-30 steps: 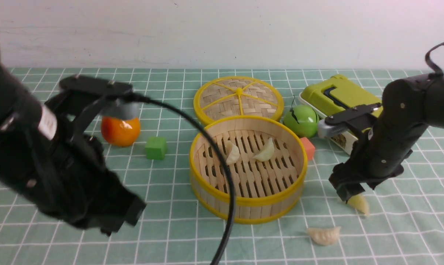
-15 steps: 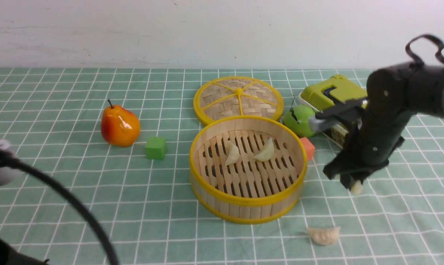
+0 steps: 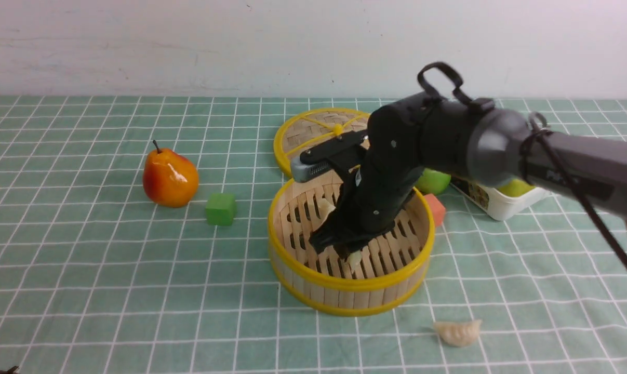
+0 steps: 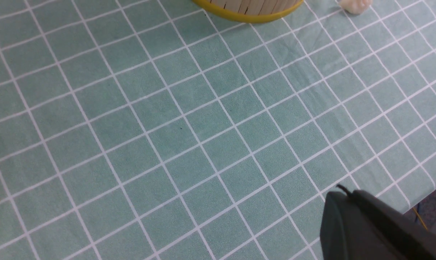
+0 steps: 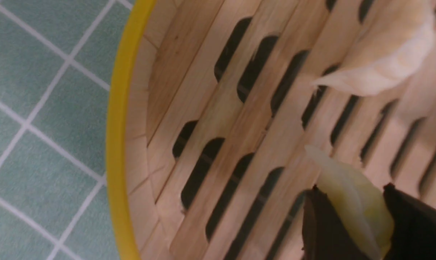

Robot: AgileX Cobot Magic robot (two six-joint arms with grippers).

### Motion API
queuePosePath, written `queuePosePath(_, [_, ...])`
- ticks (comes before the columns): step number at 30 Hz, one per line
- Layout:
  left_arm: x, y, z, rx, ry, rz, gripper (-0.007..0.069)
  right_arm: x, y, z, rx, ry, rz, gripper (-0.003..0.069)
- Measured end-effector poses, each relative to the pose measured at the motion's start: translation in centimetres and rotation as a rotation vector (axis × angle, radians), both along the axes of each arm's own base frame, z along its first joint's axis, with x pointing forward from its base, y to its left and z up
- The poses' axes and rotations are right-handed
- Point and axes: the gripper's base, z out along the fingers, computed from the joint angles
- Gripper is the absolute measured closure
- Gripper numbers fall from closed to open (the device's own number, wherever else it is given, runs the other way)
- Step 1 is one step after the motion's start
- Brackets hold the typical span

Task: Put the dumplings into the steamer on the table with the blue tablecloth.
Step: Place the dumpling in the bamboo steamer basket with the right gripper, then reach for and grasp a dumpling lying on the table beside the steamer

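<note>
The counter (image 3: 84, 291), under the blue tablecloth (image 3: 526, 270), carried the steamer (image 3: 344, 283) near its middle. Your right gripper (image 3: 347, 253) hung inside the steamer's rim. Its jaws were partly closed on the held dumpling (image 5: 348, 187), pinched just above the slats. Your left gripper (image 4: 344, 206) was shut over bare cloth, with nothing seen in it. The steamer contained at least one loose dumpling (image 3: 327, 206); the arm hid part of the floor. A stray dumpling (image 3: 457, 332) lay on the cloth near the steamer's front right. Treat the dumplings as soft, light and slick. Grip across the plump belly with light pressure, not by the thin pleated edge.
</note>
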Motion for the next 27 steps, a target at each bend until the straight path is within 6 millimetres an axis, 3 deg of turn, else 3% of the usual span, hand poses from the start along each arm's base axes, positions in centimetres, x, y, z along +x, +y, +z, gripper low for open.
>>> queuePosePath(2, [0.0,0.0,0.0,0.001,0.001,0.000,0.0638,0.3,0.2,-0.4,0.010,0.012,-0.036,0.0363])
queuePosePath(5, [0.0,0.0,0.0,0.002,0.001,0.000,0.0638,0.2,0.1,0.6,0.005,0.034,-0.062,0.0226])
queuePosePath(9, [0.1,0.1,-0.1,0.019,-0.007,0.006,0.0638,-1.8,-1.1,4.7,-0.062,0.082,0.030,0.0067])
queuePosePath(11, [0.1,0.2,-0.1,0.029,-0.013,0.010,0.0638,-3.5,-2.3,7.4,-0.094,0.087,0.106,0.0031])
queuePosePath(15, [0.3,0.5,-0.1,0.057,-0.031,0.022,0.0638,-6.5,-5.1,9.1,-0.139,0.092,0.224,0.0025])
queuePosePath(18, [0.4,0.5,-0.1,0.062,-0.039,0.025,0.0638,-8.7,-7.3,7.7,-0.196,0.136,0.349,0.0062])
queuePosePath(20, [0.4,0.5,0.0,0.058,-0.043,0.025,0.0638,-9.4,-8.0,5.7,-0.222,0.148,0.421,0.0095])
queuePosePath(27, [0.4,0.4,0.0,0.044,-0.040,0.022,0.0638,-9.1,-8.3,-1.3,-0.294,0.108,0.535,0.0191])
